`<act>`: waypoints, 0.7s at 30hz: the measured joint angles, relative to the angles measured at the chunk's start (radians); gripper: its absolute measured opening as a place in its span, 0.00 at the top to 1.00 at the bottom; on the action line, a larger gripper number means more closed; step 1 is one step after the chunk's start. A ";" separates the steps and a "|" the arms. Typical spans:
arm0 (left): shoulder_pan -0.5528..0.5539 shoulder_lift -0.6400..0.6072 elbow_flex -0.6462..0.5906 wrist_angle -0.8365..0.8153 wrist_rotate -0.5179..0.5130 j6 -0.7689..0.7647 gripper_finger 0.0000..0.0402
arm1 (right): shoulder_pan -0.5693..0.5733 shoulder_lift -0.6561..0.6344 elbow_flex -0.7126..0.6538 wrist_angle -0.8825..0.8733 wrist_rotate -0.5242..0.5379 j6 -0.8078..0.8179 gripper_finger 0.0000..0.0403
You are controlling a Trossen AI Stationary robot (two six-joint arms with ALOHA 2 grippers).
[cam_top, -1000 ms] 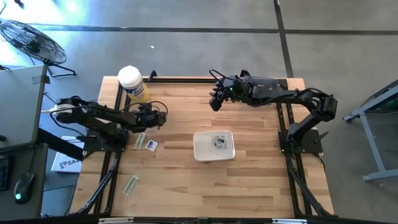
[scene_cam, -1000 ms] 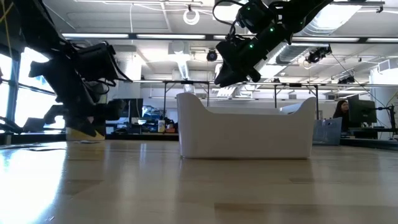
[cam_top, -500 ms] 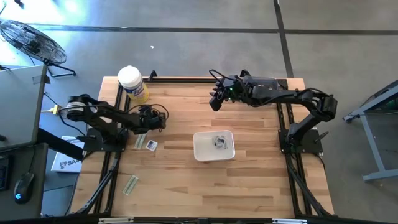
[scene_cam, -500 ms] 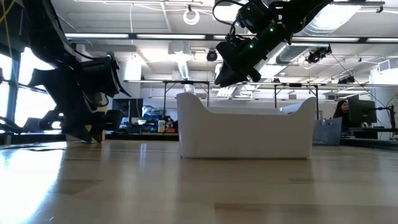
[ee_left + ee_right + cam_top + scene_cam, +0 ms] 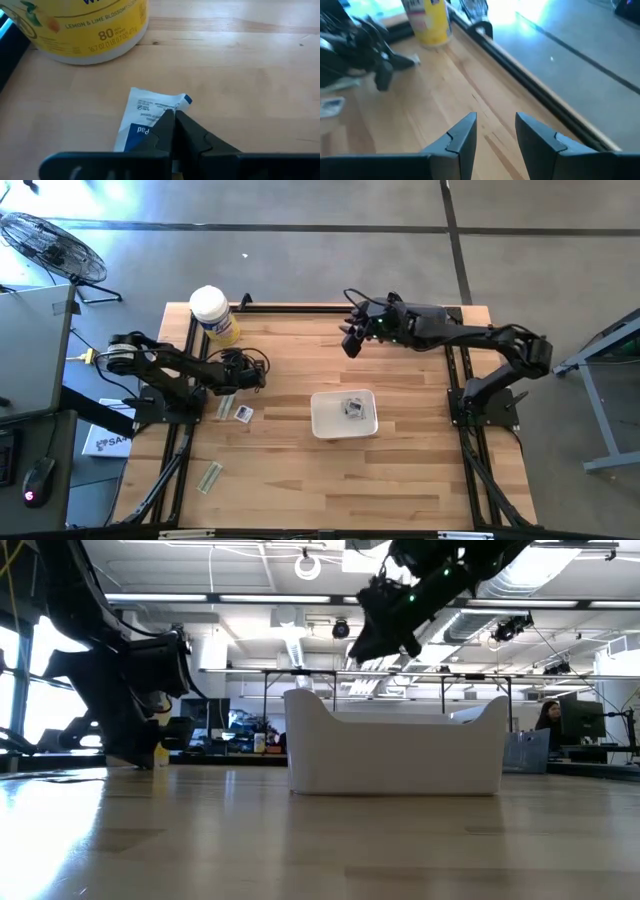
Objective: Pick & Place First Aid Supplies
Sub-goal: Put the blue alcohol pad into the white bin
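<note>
We see the left gripper (image 5: 173, 114) with jaws shut next to a square white packet with dark-blue print (image 5: 145, 117) lying on the wooden table (image 5: 240, 65), near the yellow canister (image 5: 85, 27). Farther off, the right gripper (image 5: 350, 340) hovers, jaws apart, beyond the white tray (image 5: 322, 420).

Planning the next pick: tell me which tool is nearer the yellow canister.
Left. The left tool sits just beside the yellow canister, shut next to a packet; the right tool hovers well across the table.
</note>
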 joint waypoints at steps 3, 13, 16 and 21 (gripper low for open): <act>0.000 0.000 -0.007 0.000 0.000 -0.001 0.97 | 0.008 -0.050 0.000 -0.014 0.000 -0.001 0.68; -0.062 -0.017 0.129 -0.006 0.047 0.272 0.99 | 0.040 -0.147 0.000 -0.186 -0.066 -0.039 0.68; -0.098 -0.036 0.196 -0.003 0.052 0.434 1.00 | 0.045 -0.194 0.000 -0.273 -0.044 -0.061 0.68; -0.190 -0.043 0.315 0.088 0.084 0.705 1.00 | 0.047 -0.289 0.000 -0.409 0.048 -0.065 0.68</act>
